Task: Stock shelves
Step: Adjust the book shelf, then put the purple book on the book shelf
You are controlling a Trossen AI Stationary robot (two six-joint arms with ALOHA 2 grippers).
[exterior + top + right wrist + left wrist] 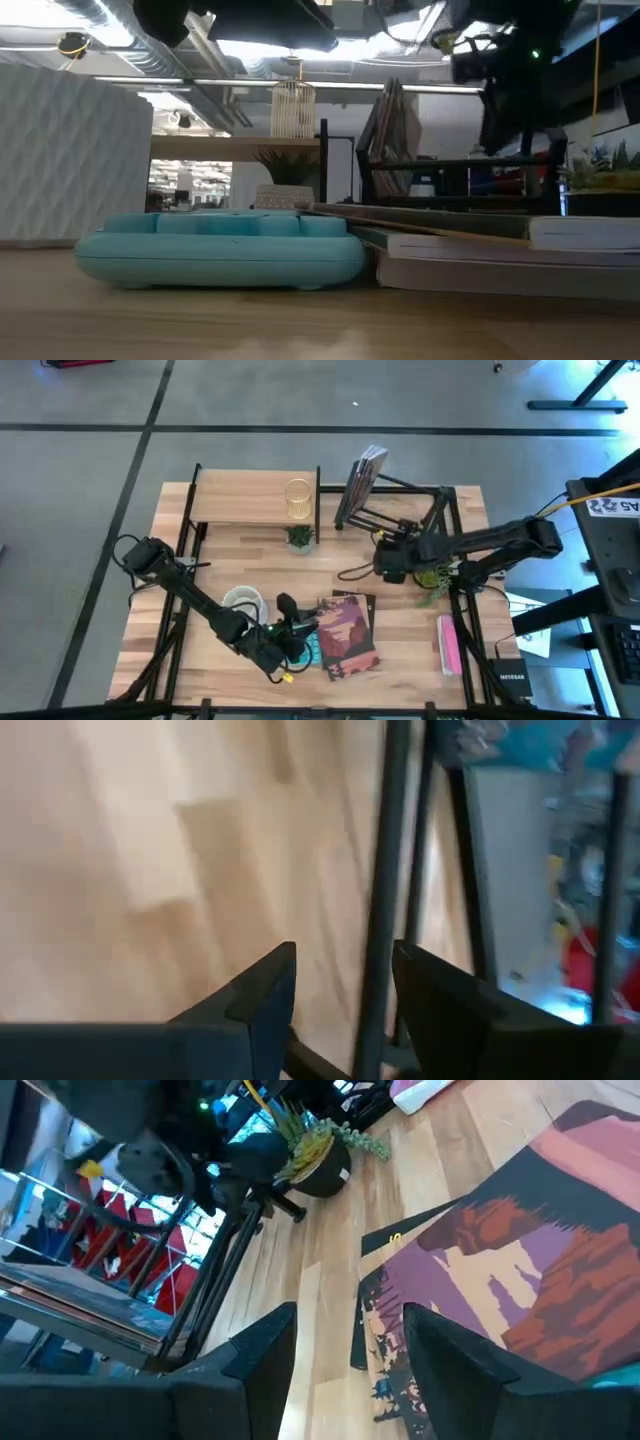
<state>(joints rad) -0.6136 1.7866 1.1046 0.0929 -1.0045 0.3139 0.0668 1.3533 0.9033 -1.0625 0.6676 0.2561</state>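
Light-wood board shelf on thin black legs [250, 497] holds a wire basket [298, 499]; black bar rack [405, 510] holds books. Left gripper [300, 628], right gripper [385, 563]: jaws spread, empty. You've still the canyon-cover book [349, 634] w/ others unstocked.

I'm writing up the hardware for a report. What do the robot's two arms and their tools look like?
Both arms are dark, near-black, built of slim jointed links. The left arm shows a small green light and a yellow fitting near its tool. The right arm trails a black cable near its tool. Each wrist view shows two flat, matte black fingers with squared tips.
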